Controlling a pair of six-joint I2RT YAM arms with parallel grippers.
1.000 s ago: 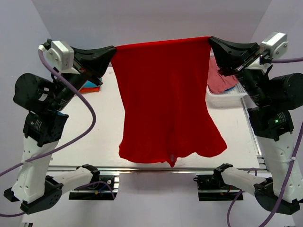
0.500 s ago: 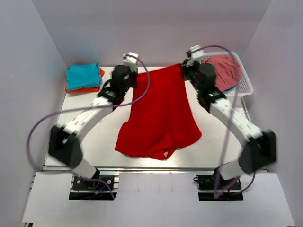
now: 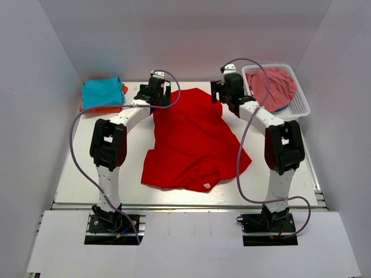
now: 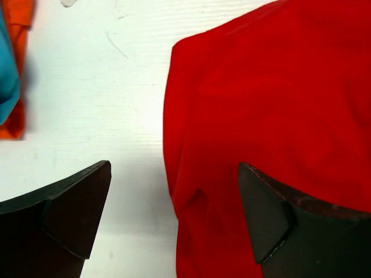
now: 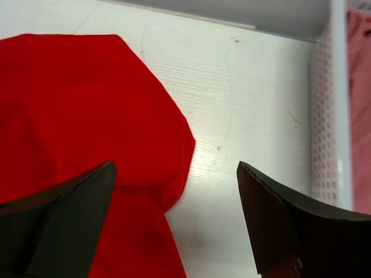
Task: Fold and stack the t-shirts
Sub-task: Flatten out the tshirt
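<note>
The bright red t-shirt [image 3: 194, 145] lies spread on the white table, its far edge between the two grippers. My left gripper [image 3: 152, 92] hangs open over the shirt's far left corner [image 4: 243, 116], nothing between its jaws. My right gripper [image 3: 223, 92] is open over the far right corner [image 5: 87, 110], also empty. A folded teal t-shirt [image 3: 101, 91] rests on an orange one [image 3: 93, 108] at the far left; both show at the left wrist view's edge, the teal [image 4: 7, 75] over the orange [image 4: 17, 35].
A white perforated basket [image 3: 301, 104] at the far right holds pink cloth [image 3: 272, 86]; its wall [image 5: 324, 116] stands close to my right gripper. White walls enclose the table on three sides. Purple cables loop from both arms.
Both arms lowered the red shirt from hanging in the air onto the table, then both grippers opened and let go of its far corners.
</note>
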